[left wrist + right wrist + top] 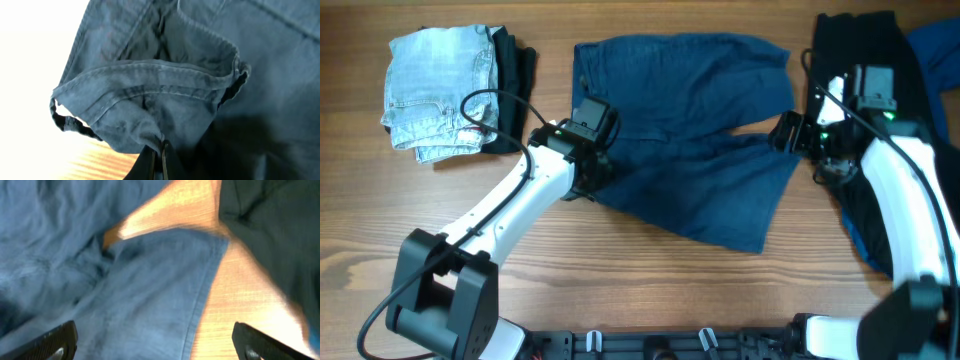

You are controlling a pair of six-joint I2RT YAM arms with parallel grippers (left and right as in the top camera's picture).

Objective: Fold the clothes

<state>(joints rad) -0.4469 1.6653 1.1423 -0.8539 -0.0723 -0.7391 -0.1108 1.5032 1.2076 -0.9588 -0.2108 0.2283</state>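
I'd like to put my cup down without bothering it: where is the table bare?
Barest: the wood along the robot's side, below the navy shorts, between the left arm and right arm. Also the corner left of that arm, below the folded jeans. Crowded: the far right, under dark clothes.

The left arm (510,200) stretches from its base at seven o'clock toward one o'clock, the left gripper (161,149) pinched tight on a fold of the shorts (150,85). The right arm (905,190) reaches toward twelve, wrist turned to nine, the right gripper (155,327) spread wide.
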